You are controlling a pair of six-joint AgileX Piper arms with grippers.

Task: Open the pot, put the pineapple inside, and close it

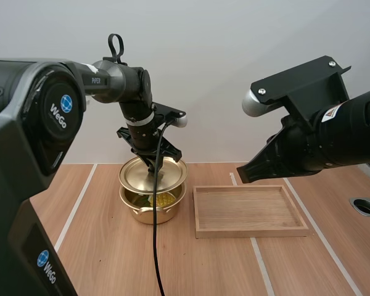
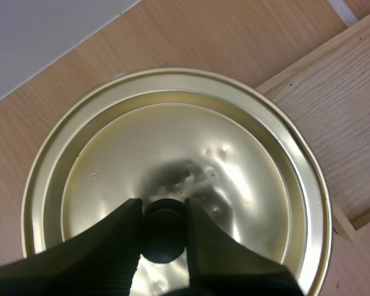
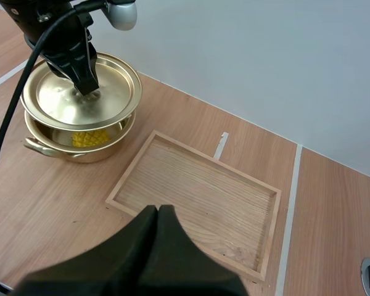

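One pineapple [image 3: 89, 138] under lid [image 2: 234, 172] in left claw [image 2: 163, 208]

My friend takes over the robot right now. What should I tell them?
The left gripper is shut on the lid's knob, holding the lid just above the pot, not seated.
The right gripper is shut on nothing, raised near the wooden tray.
The pineapple lies inside the pot.
Done: pot opened, pineapple in.
Left to do: lower the lid onto the pot and let go.
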